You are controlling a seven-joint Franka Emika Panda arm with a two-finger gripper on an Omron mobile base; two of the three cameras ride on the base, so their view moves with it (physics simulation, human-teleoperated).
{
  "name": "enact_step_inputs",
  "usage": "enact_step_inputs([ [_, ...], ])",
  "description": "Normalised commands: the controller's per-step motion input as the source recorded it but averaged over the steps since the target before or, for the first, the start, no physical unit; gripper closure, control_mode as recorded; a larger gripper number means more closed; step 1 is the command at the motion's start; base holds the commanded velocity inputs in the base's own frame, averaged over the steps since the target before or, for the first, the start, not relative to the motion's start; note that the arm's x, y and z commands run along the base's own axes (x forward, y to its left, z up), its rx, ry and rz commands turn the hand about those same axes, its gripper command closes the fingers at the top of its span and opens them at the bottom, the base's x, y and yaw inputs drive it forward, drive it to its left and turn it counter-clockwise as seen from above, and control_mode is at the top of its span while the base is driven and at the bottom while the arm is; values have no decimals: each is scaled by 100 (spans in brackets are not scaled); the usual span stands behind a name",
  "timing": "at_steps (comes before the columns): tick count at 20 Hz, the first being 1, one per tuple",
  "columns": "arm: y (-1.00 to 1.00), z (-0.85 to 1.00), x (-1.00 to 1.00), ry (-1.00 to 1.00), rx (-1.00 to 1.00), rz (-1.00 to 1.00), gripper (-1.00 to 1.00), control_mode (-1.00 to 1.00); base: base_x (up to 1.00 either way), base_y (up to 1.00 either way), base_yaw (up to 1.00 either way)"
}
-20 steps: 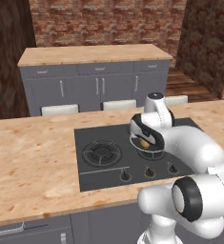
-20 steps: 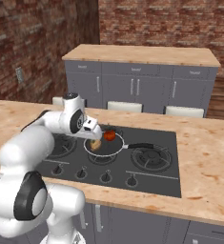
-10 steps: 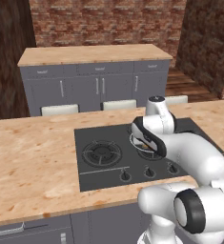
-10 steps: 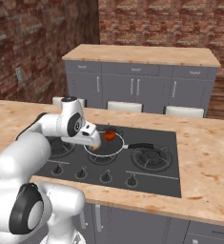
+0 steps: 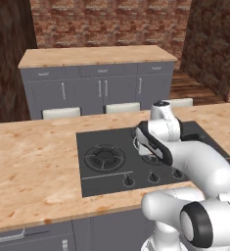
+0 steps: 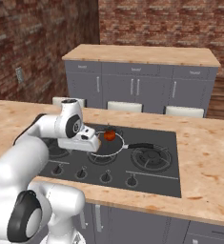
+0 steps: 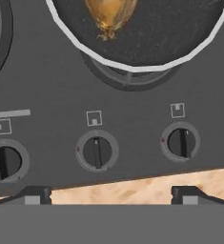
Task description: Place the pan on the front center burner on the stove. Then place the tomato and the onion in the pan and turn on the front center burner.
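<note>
The claw (image 7: 108, 194) hangs wide open and empty above the stove's (image 7: 46, 95) stiff middle knob (image 7: 97, 151); pinch its raised ridge to twist.

The arm bends low and forward, its gripper (image 7: 108, 195) pointing downward with both dark fingertips (image 7: 35, 194) spread wide apart
</note>
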Motion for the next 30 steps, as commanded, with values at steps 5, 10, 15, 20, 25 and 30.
enact_step_inputs([
  [5,2,-25,-18,4,0,6,-100,-100,0,0,0],
  [10,1,-25,-1,0,0,7,-100,-100,0,0,0],
  [15,3,-22,0,1,3,6,-100,-100,0,0,0],
  [20,8,-24,0,1,3,5,-100,-100,0,0,0],
  [25,7,-30,0,0,0,4,-100,-100,0,0,0],
  [30,1,-32,6,0,0,3,-100,-100,0,0,0],
])
